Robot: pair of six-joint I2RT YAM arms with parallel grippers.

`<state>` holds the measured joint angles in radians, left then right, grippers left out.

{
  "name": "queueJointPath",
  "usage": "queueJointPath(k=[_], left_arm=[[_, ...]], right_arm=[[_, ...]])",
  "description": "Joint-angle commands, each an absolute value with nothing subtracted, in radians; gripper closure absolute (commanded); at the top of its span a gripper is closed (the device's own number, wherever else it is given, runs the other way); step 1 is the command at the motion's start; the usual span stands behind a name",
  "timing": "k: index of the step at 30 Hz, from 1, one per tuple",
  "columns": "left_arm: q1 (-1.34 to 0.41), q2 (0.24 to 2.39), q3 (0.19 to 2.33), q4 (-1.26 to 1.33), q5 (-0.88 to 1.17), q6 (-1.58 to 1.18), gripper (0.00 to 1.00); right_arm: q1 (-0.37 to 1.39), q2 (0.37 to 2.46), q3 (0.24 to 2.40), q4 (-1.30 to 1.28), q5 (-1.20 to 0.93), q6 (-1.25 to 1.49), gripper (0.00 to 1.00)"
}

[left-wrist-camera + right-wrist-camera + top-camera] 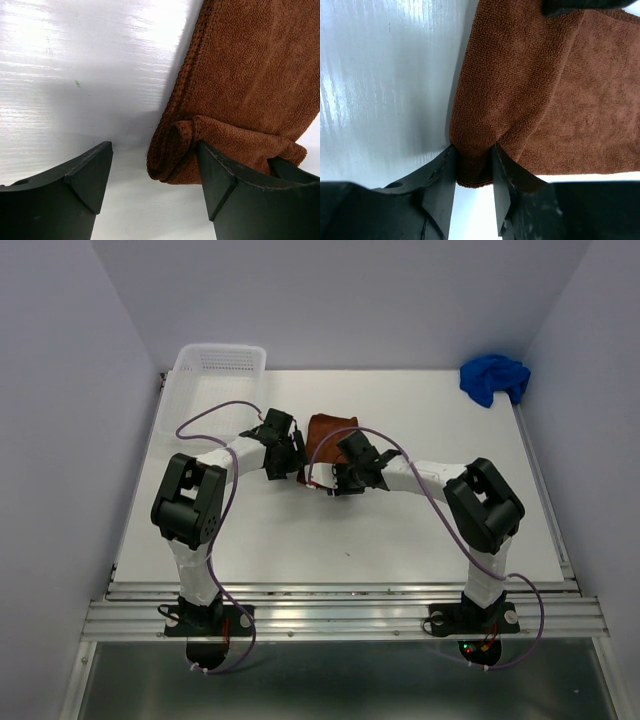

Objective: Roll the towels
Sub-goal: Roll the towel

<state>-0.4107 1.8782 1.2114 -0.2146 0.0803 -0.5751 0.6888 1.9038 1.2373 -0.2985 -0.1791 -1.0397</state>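
Right wrist view, right gripper (474, 150): clamped on a pinched-up fold at the near edge of the rust-brown towel (545, 90), with bare table (380, 75) all along the left of the fingers. Left gripper (152, 150): jaws wide apart, curled towel corner between them, right up against the right-hand finger, open tabletop by the other one. Blue towel (493, 378): bunched well off, far beyond the right gripper, at the table's edge.

One brown towel (328, 430), one blue towel (493, 378), one white basket (215, 365), two arms (195, 502) (487, 505)
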Motion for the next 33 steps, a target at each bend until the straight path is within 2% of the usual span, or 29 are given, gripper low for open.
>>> queueJointPath(k=[1, 3, 5, 6, 7, 8, 9, 12, 20, 29, 33], left_arm=[[-0.410, 1.893, 1.215, -0.273, 0.097, -0.549, 0.21], [-0.408, 1.894, 1.215, -0.273, 0.097, -0.549, 0.21], [-0.407, 1.901, 1.218, -0.278, 0.095, -0.548, 0.21], [-0.407, 1.908, 1.219, -0.279, 0.095, -0.552, 0.21], [-0.403, 1.910, 1.223, -0.285, 0.094, -0.552, 0.20], [-0.402, 1.910, 1.224, -0.287, 0.094, -0.557, 0.19], [-0.402, 1.908, 1.223, -0.285, 0.095, -0.558, 0.19], [-0.397, 1.875, 1.218, -0.288, 0.095, -0.561, 0.13], [-0.384, 1.798, 1.197, -0.299, 0.113, -0.589, 0.11], [-0.344, 1.703, 1.167, -0.301, 0.150, -0.609, 0.02], [-0.331, 1.666, 1.144, -0.264, 0.202, -0.611, 0.01]], right_arm=[[0.693, 1.921, 1.210, -0.227, -0.173, -1.049, 0.61], [0.693, 1.930, 1.201, -0.229, -0.170, -1.065, 0.57], [0.693, 1.934, 1.195, -0.227, -0.169, -1.072, 0.60], [0.693, 1.937, 1.192, -0.229, -0.172, -1.063, 0.66], [0.693, 1.942, 1.190, -0.229, -0.178, -1.054, 0.80], [0.693, 1.942, 1.192, -0.233, -0.178, -1.045, 0.80], [0.693, 1.941, 1.192, -0.238, -0.184, -1.032, 0.91], [0.693, 1.921, 1.215, -0.303, -0.230, -0.932, 0.99], [0.683, 1.879, 1.299, -0.399, -0.347, -0.756, 0.99], [0.623, 1.871, 1.364, -0.463, -0.594, -0.600, 0.99], [0.594, 1.876, 1.381, -0.482, -0.719, -0.543, 0.99]])
